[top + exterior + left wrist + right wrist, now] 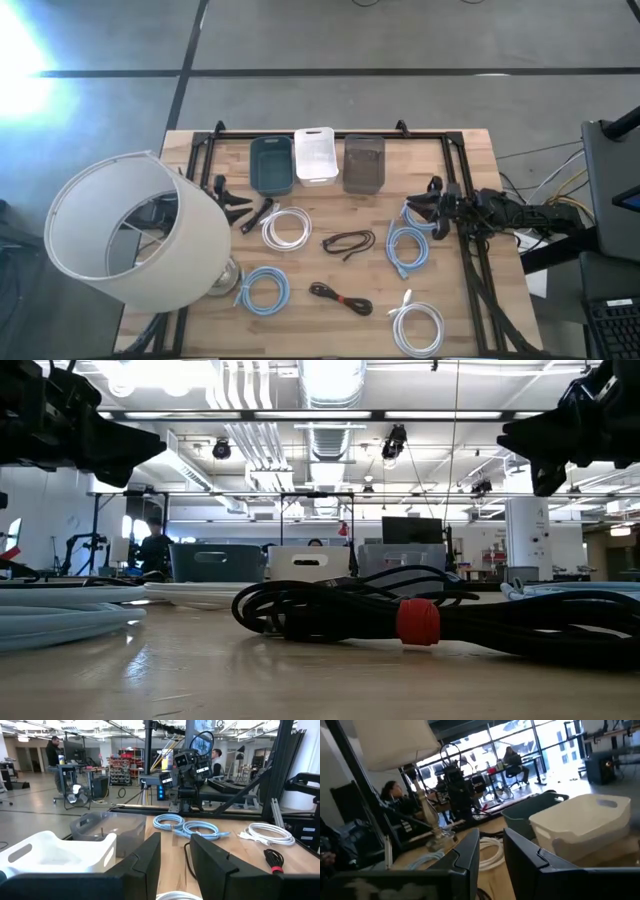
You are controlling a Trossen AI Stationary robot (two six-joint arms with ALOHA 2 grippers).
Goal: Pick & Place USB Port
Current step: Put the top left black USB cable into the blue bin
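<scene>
The pale butcher-block wooden counter (330, 270) has a smooth, faintly glossy finish. The three small rectangular plastic bins, dark teal (270, 164), white (314, 155) and smoky translucent grey (363, 163), look matt. The large cream drum lampshade (135, 230) appears to be soft, matt cloth.

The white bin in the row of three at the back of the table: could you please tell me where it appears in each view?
High view: the white bin is the middle bin, at top centre.
Low view: far centre, behind the black cable.
Left wrist view: lower left, nearer than the grey bin.
Right wrist view: right side.
Shared landmark: the teal bin beside it, seen in the high, low and right wrist views.
</scene>
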